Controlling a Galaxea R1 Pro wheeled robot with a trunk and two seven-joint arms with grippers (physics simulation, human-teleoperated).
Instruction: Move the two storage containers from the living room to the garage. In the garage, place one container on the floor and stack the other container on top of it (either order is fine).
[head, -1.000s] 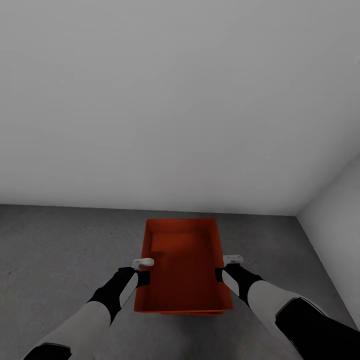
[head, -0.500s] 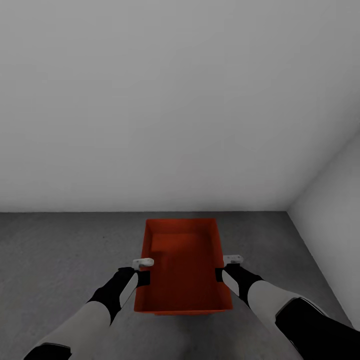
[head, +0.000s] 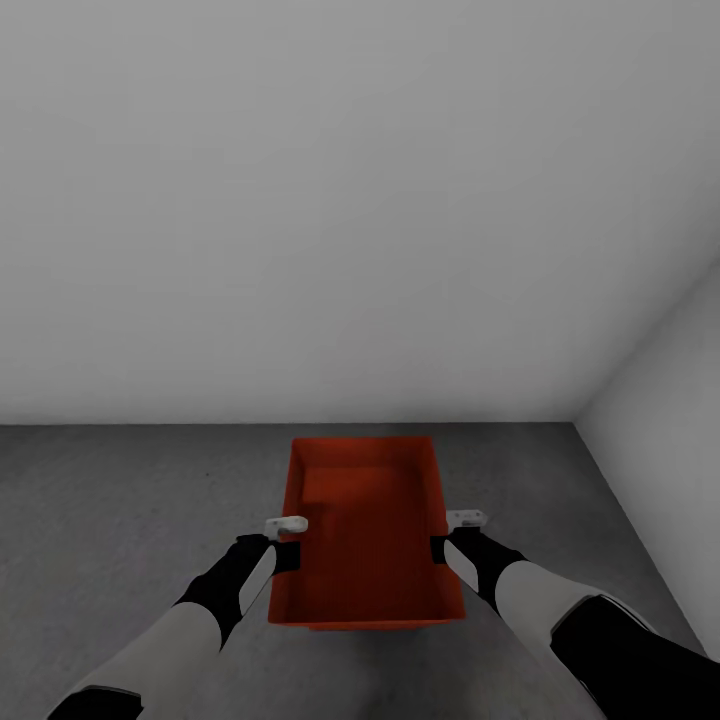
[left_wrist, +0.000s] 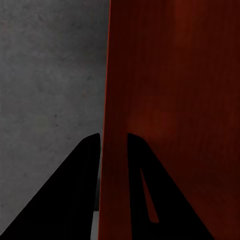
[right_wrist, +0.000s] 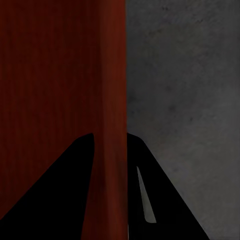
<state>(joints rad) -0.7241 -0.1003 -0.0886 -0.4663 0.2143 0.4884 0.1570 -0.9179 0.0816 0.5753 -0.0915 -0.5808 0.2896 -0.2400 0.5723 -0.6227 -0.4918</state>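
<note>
Against a bare corner of the garage, where two pale grey walls (head: 330, 200) meet the dark speckled concrete floor (head: 120, 500), a red-orange storage container (head: 365, 530) is carried between the robot's two arms, open side up and empty, its long axis pointing away from the robot toward the back wall. The left gripper (head: 284, 556) is clamped on the rim of the container's left wall, near the middle of its length; the left wrist view shows one dark finger (left_wrist: 75, 190) outside the wall and the other inside, with the red plastic (left_wrist: 175, 100) pinched between them. The right gripper (head: 440, 549) grips the opposite wall the same way, and the right wrist view shows its fingers (right_wrist: 60, 190) closed on either side of the red edge (right_wrist: 107, 100), grey concrete (right_wrist: 185, 90) beyond. Whether the container's base touches the floor or hangs just above it cannot be told from the head view.
</note>
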